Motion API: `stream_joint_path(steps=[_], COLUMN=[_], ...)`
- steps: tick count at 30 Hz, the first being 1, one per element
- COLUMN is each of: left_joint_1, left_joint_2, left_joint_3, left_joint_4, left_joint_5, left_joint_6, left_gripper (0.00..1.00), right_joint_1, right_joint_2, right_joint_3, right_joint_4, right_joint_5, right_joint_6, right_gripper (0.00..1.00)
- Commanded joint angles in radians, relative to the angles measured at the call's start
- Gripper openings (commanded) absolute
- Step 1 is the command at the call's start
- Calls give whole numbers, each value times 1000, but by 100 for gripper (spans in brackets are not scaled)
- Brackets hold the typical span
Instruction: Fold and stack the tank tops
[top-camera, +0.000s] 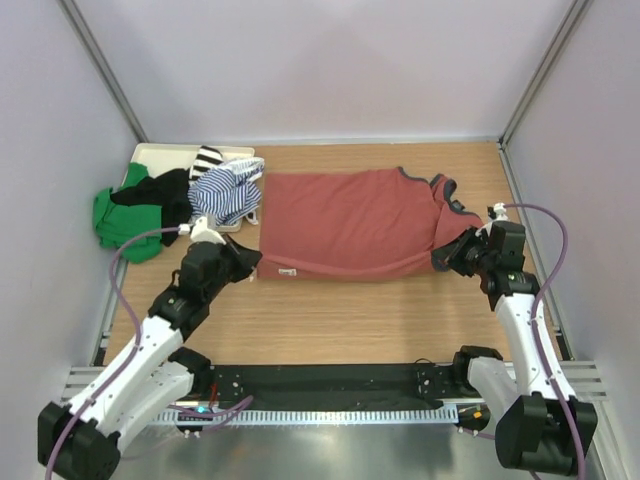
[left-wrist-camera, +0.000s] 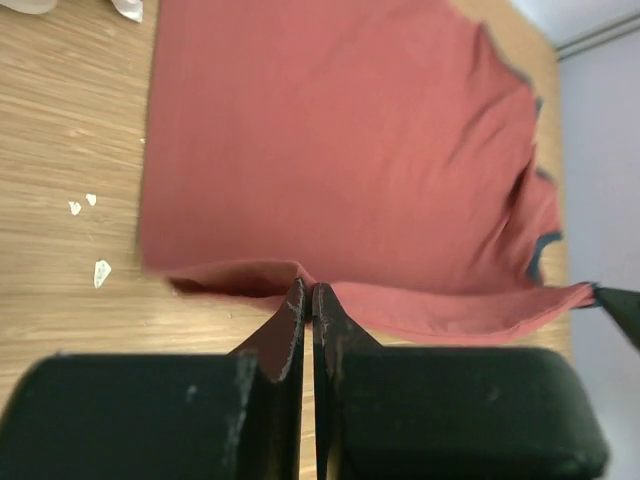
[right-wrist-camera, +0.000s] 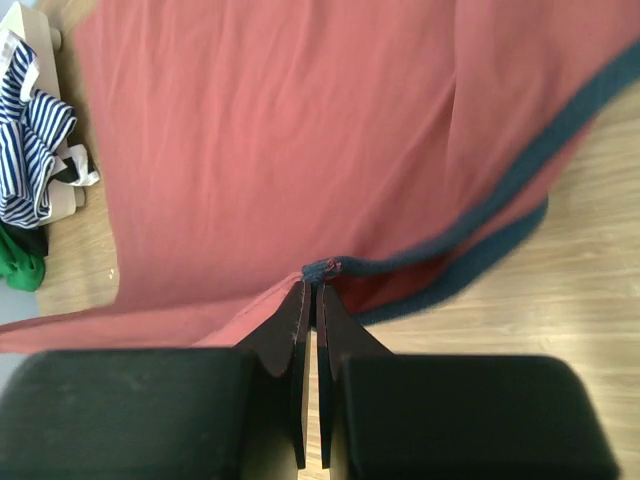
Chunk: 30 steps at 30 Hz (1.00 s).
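A brick-red tank top (top-camera: 350, 220) with dark grey trim lies spread across the middle of the wooden table. My left gripper (left-wrist-camera: 308, 290) is shut on its near left hem and holds that edge a little above the wood. My right gripper (right-wrist-camera: 319, 272) is shut on the grey-trimmed corner at the near right. The near edge hangs stretched between the two grippers (top-camera: 250, 262) (top-camera: 445, 255). A navy-and-white striped tank top (top-camera: 228, 190) lies bunched at the back left.
A cream tray (top-camera: 150, 155) at the back left corner holds a pile of tops: green (top-camera: 120, 215), black (top-camera: 155, 190) and black-and-white striped (top-camera: 207, 158). Small white specks (left-wrist-camera: 100, 272) lie on the wood. Grey walls close the table on three sides.
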Motion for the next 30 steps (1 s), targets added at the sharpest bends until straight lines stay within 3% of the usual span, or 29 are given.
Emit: stream_joint_path(steps=[1,7,14,20,30], left_joint_1=[-5,-6,-8,-5,11], left_joint_2=[-138,-197,-178,-79,65], left_joint_3=[-52,-74,-125,-145,-24], left_joint_4=[-52,-160,-166,-125,-108], left_joint_5=[-65,-87,-114,-193,-277], left_joint_6=[-62,-45,-102,-125,-65], left_gripper=[0,0,0,0,0], right_joint_1=[-3,-1,-1,3,9], right_joint_2=[-66,-92,-12,92,313], right_joint_3=[-30,-91,-102,-53,81], right_joint_4=[-60,-55,-17,14,69], right_joint_5=[47,49,41,58,99], right_joint_6=[-17,26,6,-26,-32], right_gripper=[2,6,6,6,4])
